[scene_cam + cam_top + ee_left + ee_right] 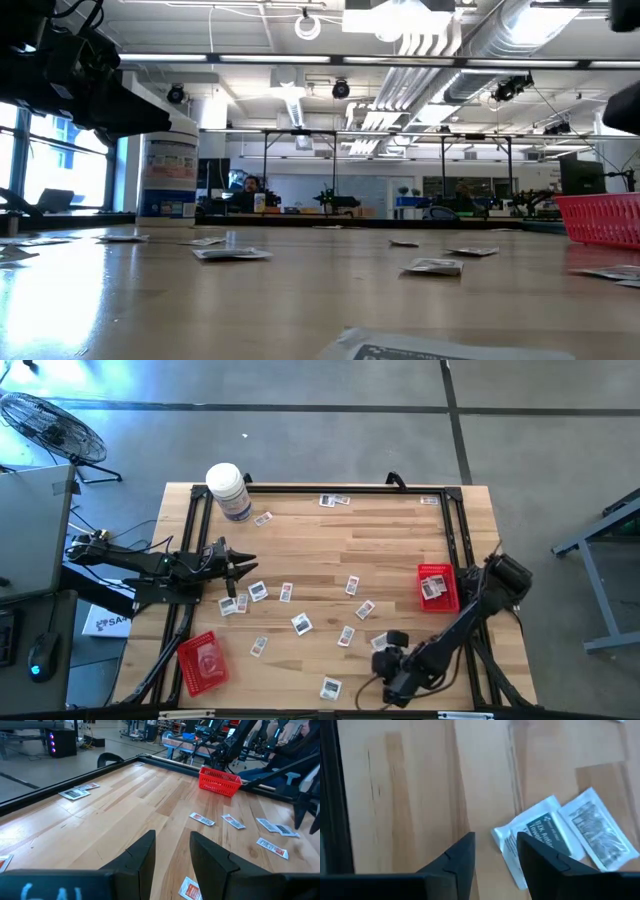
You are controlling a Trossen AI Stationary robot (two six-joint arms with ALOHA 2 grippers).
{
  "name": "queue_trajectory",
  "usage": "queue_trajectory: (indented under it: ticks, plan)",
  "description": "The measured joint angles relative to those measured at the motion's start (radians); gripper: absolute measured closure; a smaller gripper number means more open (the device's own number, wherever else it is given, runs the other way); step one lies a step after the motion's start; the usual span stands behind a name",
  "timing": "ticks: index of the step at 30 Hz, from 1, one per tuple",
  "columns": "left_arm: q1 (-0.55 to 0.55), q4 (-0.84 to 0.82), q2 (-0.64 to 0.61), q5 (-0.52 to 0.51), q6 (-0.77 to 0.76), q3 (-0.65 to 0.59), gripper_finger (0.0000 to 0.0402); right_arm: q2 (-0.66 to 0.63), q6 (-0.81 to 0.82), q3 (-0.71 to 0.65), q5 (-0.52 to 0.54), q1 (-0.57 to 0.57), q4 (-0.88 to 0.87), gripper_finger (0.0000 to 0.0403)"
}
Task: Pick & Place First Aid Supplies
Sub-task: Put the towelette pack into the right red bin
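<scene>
surface: pale wood-plank table [400, 550], black frame | room: open lab | flat crinkled foil packets [547, 832] | right gripper [492, 855] open, empty | left gripper [172, 852] open, empty

I see a wooden counter [400, 550] with a black frame around its edge. A white jar [228, 490] with a bluish label stands upright at its far left corner. One red tray [438, 587] sits near the right edge, another red tray [203, 661] near the front left corner. Off the counter, a fan [52, 428] stands on the grey floor, and a mouse [41, 656] glows blue at left.
</scene>
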Motion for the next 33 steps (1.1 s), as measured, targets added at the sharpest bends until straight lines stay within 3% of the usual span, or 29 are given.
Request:
queue_trajectory:
  ticks: [8, 16, 22, 33]
  plan:
    - [0.000, 0.000, 0.000, 0.000, 0.000, 0.000, 0.0283, -0.001, -0.210, -0.080, 0.049, 0.010, 0.178, 0.0275]
    - [0.000, 0.000, 0.000, 0.000, 0.000, 0.000, 0.0283, -0.002, -0.335, -0.095, 0.066, 0.036, 0.176, 0.0285]
    - [0.000, 0.000, 0.000, 0.000, 0.000, 0.000, 0.0283, -0.002, -0.324, -0.094, 0.098, 0.053, 0.176, 0.0285]
    - [0.000, 0.000, 0.000, 0.000, 0.000, 0.000, 0.0283, -0.011, -0.319, -0.092, 0.045, 0.054, 0.121, 0.0286]
